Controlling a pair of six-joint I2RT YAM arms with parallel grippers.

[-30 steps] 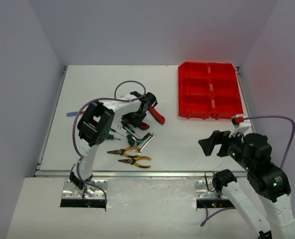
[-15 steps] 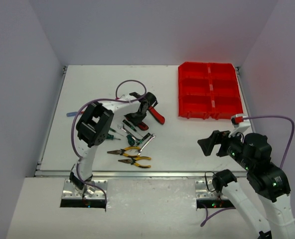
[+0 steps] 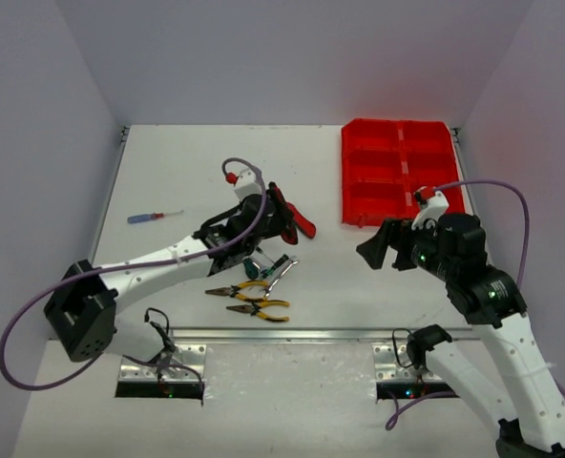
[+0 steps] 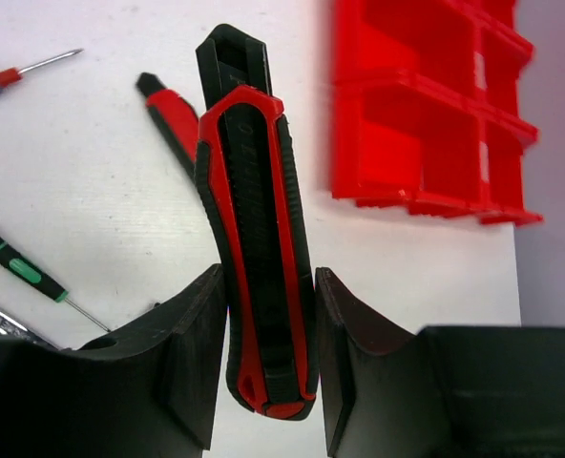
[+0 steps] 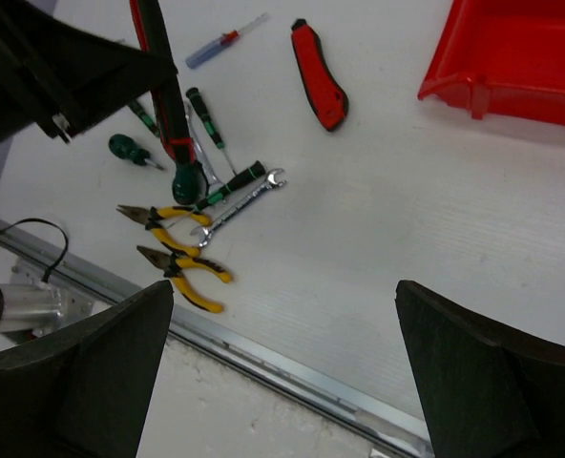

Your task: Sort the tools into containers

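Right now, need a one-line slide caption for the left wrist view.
Left claw shut on a red-and-black utility knife, second knife lying on the table behind it, red bin tray beyond.

bright, even overhead light, soft shadows, wrist views slightly blurred.

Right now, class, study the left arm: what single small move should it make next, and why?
Probably carry the utility knife rightward toward the red tray. The left gripper is shut on the knife, which appears lifted off the table, and the tray sits to its right, some way off, so travel rather than release seems the sensible next step.
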